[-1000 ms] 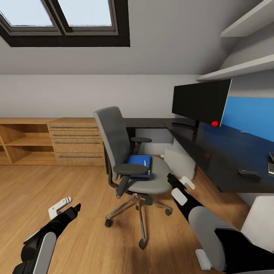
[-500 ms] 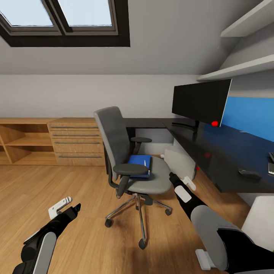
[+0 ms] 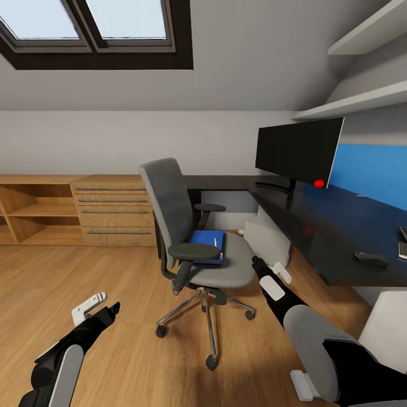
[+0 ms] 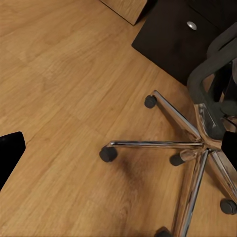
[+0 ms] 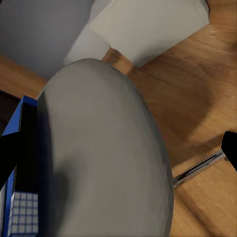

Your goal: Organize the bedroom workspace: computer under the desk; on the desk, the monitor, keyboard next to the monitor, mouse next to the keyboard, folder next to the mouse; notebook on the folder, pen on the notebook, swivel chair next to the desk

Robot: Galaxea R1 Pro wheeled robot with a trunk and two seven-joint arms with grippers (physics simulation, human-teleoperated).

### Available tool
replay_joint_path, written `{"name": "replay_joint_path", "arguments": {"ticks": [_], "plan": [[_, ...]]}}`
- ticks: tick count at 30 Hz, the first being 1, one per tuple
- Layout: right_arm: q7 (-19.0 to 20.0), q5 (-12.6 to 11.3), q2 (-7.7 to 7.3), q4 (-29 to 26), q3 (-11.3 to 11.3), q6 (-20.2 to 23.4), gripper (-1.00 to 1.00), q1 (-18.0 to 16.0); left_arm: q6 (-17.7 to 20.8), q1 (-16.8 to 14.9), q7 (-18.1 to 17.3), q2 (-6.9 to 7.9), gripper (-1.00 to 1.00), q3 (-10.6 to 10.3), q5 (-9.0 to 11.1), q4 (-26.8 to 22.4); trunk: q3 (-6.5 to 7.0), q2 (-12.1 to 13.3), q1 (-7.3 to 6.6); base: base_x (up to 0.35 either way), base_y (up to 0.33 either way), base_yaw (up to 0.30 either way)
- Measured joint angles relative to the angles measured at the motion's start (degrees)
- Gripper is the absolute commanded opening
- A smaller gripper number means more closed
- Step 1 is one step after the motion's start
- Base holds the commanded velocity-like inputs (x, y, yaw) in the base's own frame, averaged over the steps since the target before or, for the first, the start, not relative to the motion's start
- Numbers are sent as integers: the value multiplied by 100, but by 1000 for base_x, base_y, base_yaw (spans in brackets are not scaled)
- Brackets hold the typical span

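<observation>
The grey swivel chair [image 3: 192, 237] stands on the floor in front of the black desk [image 3: 316, 226]. The blue folder [image 3: 207, 242] lies on its seat, with the thin white pen [image 3: 215, 242] on top; the notebook is hidden. My right gripper [image 3: 255, 261] hovers open at the seat's right edge; the right wrist view shows the seat [image 5: 103, 158] and the folder [image 5: 19, 128]. My left gripper [image 3: 112, 310] is open, low over the floor left of the chair base [image 4: 197, 143]. On the desk are the monitor [image 3: 298, 150], the mouse [image 3: 370, 259] and the keyboard [image 3: 402, 243]. Under the desk stands the light-grey computer [image 3: 265, 240].
A wooden drawer chest [image 3: 113, 212] and open shelves [image 3: 34, 212] line the back wall at left. A black drawer unit [image 4: 173, 34] sits behind the chair. Wall shelves [image 3: 362, 96] hang above the desk. Open wooden floor [image 3: 113, 271] lies left of the chair.
My right arm has shifted slightly to the right beside the chair seat in the first half second, then held still. The left arm and the chair have not moved.
</observation>
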Motion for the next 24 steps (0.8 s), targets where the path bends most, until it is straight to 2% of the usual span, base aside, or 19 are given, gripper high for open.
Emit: {"name": "replay_joint_path", "arguments": {"ticks": [13, 24], "plan": [[0, -5, 1, 9, 10, -6, 100, 0, -20, 0, -5, 0, 100, -4, -7, 0, 0, 0, 0, 2, 0, 0], [-5, -3, 0, 9, 2, -8, 100, 0, -19, 0, -6, 0, 100, -2, -8, 0, 0, 0, -2, 248, 0, 0]]}}
